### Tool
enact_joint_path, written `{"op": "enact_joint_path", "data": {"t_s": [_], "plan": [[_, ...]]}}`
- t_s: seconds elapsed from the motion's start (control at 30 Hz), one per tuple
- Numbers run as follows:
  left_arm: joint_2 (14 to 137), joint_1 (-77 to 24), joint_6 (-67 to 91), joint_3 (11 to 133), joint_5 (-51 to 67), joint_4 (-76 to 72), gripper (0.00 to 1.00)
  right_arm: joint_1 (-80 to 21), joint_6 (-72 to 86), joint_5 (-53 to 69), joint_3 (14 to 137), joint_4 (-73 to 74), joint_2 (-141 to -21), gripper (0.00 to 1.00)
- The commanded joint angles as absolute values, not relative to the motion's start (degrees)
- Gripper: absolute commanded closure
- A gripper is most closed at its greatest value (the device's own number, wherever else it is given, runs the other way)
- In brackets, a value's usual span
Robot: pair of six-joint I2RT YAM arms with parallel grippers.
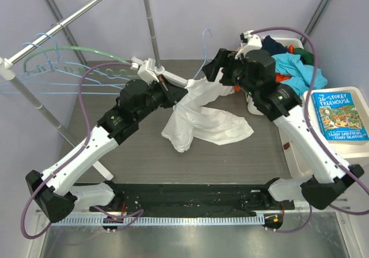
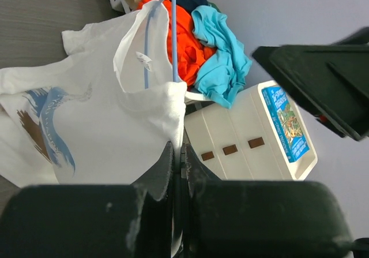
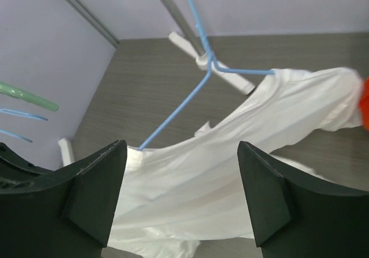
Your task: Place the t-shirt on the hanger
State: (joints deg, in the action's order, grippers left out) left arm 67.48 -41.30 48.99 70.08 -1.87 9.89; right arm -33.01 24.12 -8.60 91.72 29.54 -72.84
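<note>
The white t-shirt (image 1: 204, 125) hangs from my left gripper down onto the table; its blue-and-brown print (image 2: 49, 119) shows in the left wrist view. The light-blue wire hanger (image 1: 204, 44) stands above it, with its arms running into the collar (image 2: 174, 38). My left gripper (image 1: 174, 93) is shut on a fold of the t-shirt (image 2: 167, 105) where the hanger wire ends (image 2: 179, 148). My right gripper (image 1: 212, 72) is open, jaws wide apart (image 3: 181, 148), just above the stretched shirt fabric (image 3: 230, 171) and the hanger (image 3: 173, 116).
A white bin (image 1: 300, 154) at the right holds orange and turquoise garments (image 1: 294, 67), with a book (image 1: 340, 116) on it. A rack bar (image 1: 69, 18) at the left carries blue hangers (image 1: 52, 85) and a pale-green one (image 1: 86, 50). A vertical pole (image 1: 151, 21) stands at the back.
</note>
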Motion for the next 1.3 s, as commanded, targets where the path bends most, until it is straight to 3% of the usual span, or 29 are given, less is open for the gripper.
{"op": "enact_joint_path", "data": {"t_s": [0.0, 0.2, 0.37, 0.47, 0.5, 0.57, 0.6, 0.67, 0.7, 0.8, 0.97, 1.27], "plan": [[65.3, -42.1, 47.5, 69.9, -1.8, 5.1, 1.0, -32.4, 36.5, -1.9, 93.6, 27.0, -78.6, 0.15], [64.2, -42.6, 47.4, 67.9, -1.3, 4.0, 1.0, -31.5, 41.0, 2.0, 94.3, 25.1, -84.5, 0.18], [63.3, -44.0, 46.4, 66.3, -0.7, 3.3, 1.0, -30.0, 42.3, 4.9, 95.7, 21.9, -88.2, 0.32], [62.6, -45.1, 45.1, 65.0, -0.5, 3.0, 1.0, -29.3, 42.8, 7.8, 96.3, 20.2, -89.5, 0.53], [62.6, -45.4, 44.6, 64.9, -0.4, 3.1, 1.0, -29.2, 42.8, 8.7, 96.3, 19.8, -89.6, 0.76], [62.1, -45.8, 43.2, 64.2, 1.9, 3.0, 1.0, -29.0, 41.8, 11.9, 96.0, 18.7, -89.5, 0.99], [61.8, -45.7, 42.5, 64.0, 2.6, 3.0, 0.99, -28.8, 41.4, 13.1, 95.4, 18.5, -88.7, 0.99], [59.9, -45.7, 39.1, 63.0, 4.1, 3.0, 0.84, -28.5, 40.2, 17.6, 94.2, 17.8, -87.5, 0.99], [59.0, -45.7, 38.1, 62.3, 5.7, 2.2, 0.63, -28.0, 39.9, 19.0, 92.7, 17.6, -86.7, 0.99], [55.6, -45.4, 34.8, 60.8, 7.4, 1.8, 0.52, -27.9, 39.1, 23.8, 88.9, 15.6, -83.0, 0.99], [55.8, -45.0, 36.7, 60.6, 14.8, 0.3, 0.56, -27.9, 41.0, 28.8, 84.4, 12.1, -78.9, 0.99], [63.5, -45.0, 44.6, 61.6, 18.3, -9.2, 0.67, -28.7, 43.9, 33.9, 83.6, 10.1, -77.2, 0.99]]}}
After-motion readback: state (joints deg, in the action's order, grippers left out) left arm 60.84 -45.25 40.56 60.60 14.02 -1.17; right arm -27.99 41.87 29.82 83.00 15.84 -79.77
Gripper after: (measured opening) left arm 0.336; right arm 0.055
